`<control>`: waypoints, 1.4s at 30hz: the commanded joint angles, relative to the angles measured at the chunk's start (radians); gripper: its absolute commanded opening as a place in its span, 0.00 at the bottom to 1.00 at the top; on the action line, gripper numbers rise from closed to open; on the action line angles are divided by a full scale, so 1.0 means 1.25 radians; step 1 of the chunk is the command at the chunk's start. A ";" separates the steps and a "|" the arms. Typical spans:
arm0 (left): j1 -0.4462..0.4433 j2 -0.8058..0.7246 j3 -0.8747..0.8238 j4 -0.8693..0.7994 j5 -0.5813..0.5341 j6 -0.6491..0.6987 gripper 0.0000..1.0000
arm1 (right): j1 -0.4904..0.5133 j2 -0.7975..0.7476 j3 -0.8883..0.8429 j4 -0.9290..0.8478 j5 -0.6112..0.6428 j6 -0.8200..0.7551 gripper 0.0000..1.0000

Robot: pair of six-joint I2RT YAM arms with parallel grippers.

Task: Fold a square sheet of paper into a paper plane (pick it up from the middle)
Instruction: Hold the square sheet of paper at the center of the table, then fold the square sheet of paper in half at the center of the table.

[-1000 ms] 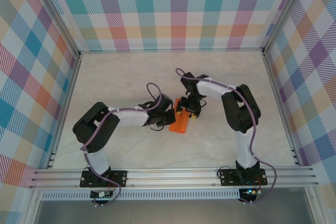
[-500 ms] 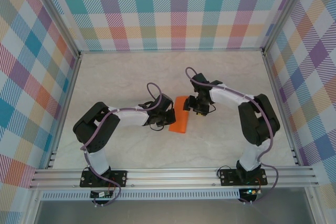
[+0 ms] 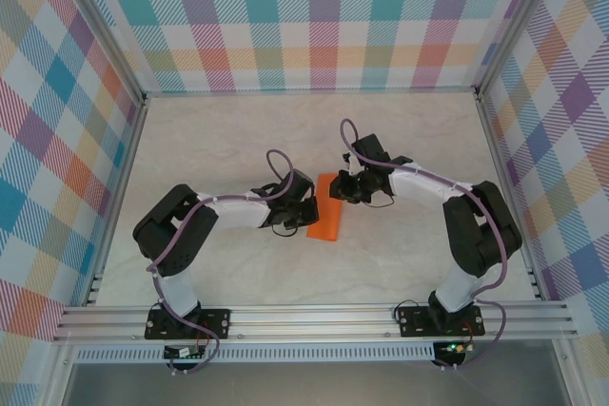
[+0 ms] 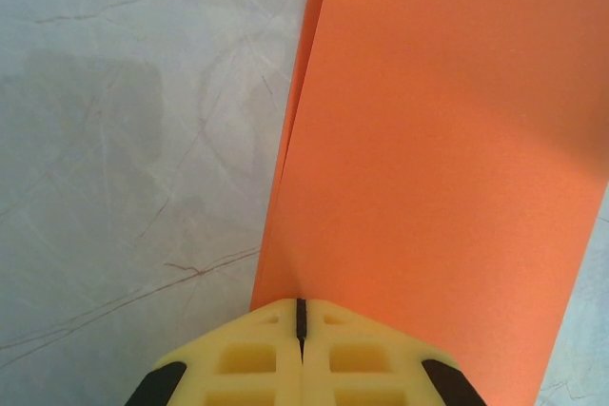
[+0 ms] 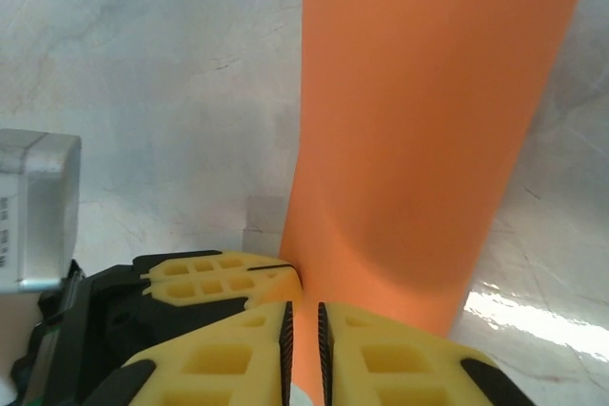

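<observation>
1. From above: the square sheet of paper point(image 3: 326, 210), folded into a narrow strip, lies mid-surface point(image 3: 238, 140). The left gripper point(image 3: 306, 214) is at its left edge and the right gripper point(image 3: 344, 189) at its far end.
2. Left wrist: the left gripper point(image 4: 301, 306) is pinched tight on the sheet's point(image 4: 438, 140) near edge, and two layers show along the left side.
3. Right wrist: the right gripper point(image 5: 303, 309) is narrow, with orange visible between its jaws. The sheet point(image 5: 428, 121) bows up towards it.
</observation>
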 commanded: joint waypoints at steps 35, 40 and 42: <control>-0.008 0.064 -0.008 -0.095 -0.024 -0.012 0.00 | -0.039 -0.001 -0.171 0.131 -0.176 0.037 0.14; -0.009 0.064 -0.007 -0.097 -0.025 -0.015 0.00 | -0.038 0.031 -0.179 0.105 -0.147 0.031 0.12; -0.009 0.064 -0.007 -0.097 -0.026 -0.015 0.00 | -0.038 0.035 -0.172 0.070 -0.101 0.025 0.11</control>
